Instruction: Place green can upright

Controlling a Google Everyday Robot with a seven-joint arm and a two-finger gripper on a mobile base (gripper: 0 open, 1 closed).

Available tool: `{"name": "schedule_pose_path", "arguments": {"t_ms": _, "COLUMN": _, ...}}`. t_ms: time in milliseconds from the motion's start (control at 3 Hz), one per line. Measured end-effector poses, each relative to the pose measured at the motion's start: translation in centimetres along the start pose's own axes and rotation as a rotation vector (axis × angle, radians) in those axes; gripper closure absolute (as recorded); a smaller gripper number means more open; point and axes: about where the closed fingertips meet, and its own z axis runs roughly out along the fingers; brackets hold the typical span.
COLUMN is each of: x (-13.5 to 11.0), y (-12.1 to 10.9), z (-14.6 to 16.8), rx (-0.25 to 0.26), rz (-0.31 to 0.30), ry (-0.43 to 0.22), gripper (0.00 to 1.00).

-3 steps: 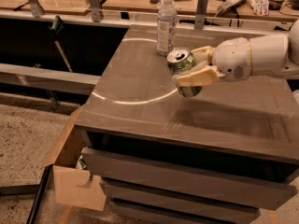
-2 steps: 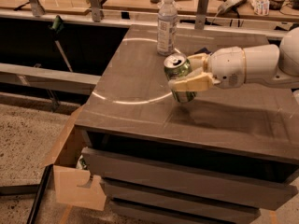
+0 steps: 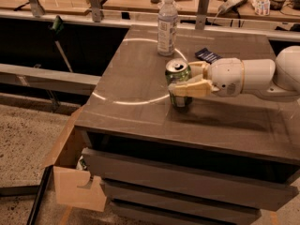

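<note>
Your gripper (image 3: 183,78) is opening around the green can (image 3: 177,77), one finger (image 3: 190,89) across its near side and the other behind it. The can is upright over the grey table (image 3: 234,121), apart from the clear bottle (image 3: 167,25); you cannot tell whether its base touches the top

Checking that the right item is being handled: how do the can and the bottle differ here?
The can is green, shiny and short. The bottle is clear plastic with a white label, and taller. The can sits between the fingers of the gripper, which reaches in from the right, while the bottle stands free. The can is near the middle of the table and the bottle is toward its far edge. Both are upright.
</note>
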Motion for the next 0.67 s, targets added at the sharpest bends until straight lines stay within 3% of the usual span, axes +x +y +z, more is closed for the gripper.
{"name": "schedule_pose_path", "arguments": {"t_ms": 667, "x": 0.87, "y": 0.22, "z": -0.44, "rx": 0.0, "rz": 0.006, "ry": -0.073, "gripper": 0.39}}
